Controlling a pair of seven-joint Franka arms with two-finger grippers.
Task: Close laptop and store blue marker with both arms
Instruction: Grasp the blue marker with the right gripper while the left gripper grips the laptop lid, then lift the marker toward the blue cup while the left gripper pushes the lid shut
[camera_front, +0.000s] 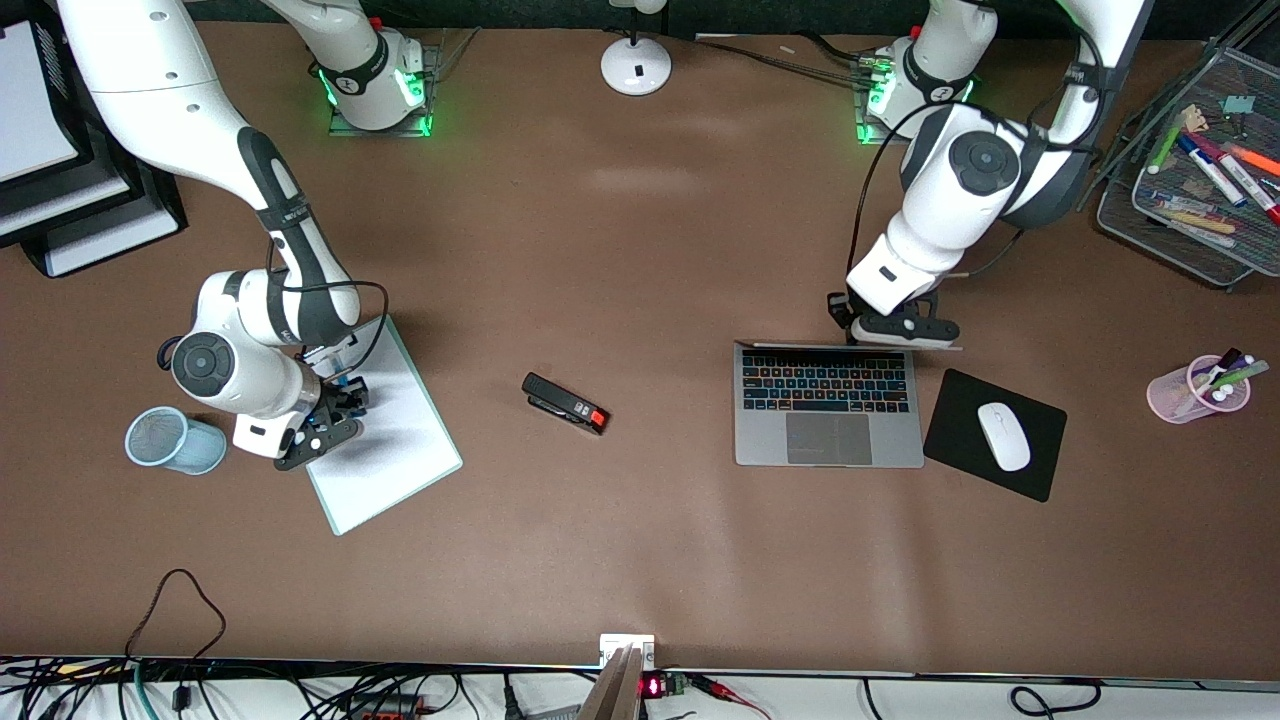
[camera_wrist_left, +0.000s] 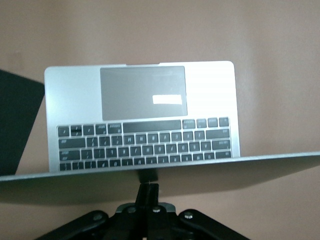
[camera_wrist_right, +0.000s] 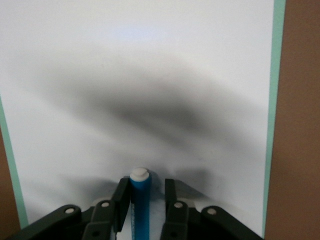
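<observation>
The laptop (camera_front: 828, 440) stands open toward the left arm's end of the table, its lid seen edge-on. My left gripper (camera_front: 893, 330) is shut, its fingertips against the lid's top edge. In the left wrist view the closed gripper (camera_wrist_left: 148, 186) meets the lid's edge (camera_wrist_left: 225, 162), with the keyboard and trackpad (camera_wrist_left: 142, 95) below. My right gripper (camera_front: 335, 400) is low over a whiteboard (camera_front: 400, 440). In the right wrist view it (camera_wrist_right: 145, 187) is open around the blue marker (camera_wrist_right: 141, 205). One finger touches the marker and the other stands apart.
A black stapler (camera_front: 565, 403) lies mid-table. A mouse pad (camera_front: 960, 400) with a white mouse (camera_front: 1003, 435) sits beside the laptop. A pink pen cup (camera_front: 1180, 398), a mesh tray of markers (camera_front: 1180, 225), an upright blue mesh cup (camera_front: 175, 440) and a lamp base (camera_front: 636, 65) stand around.
</observation>
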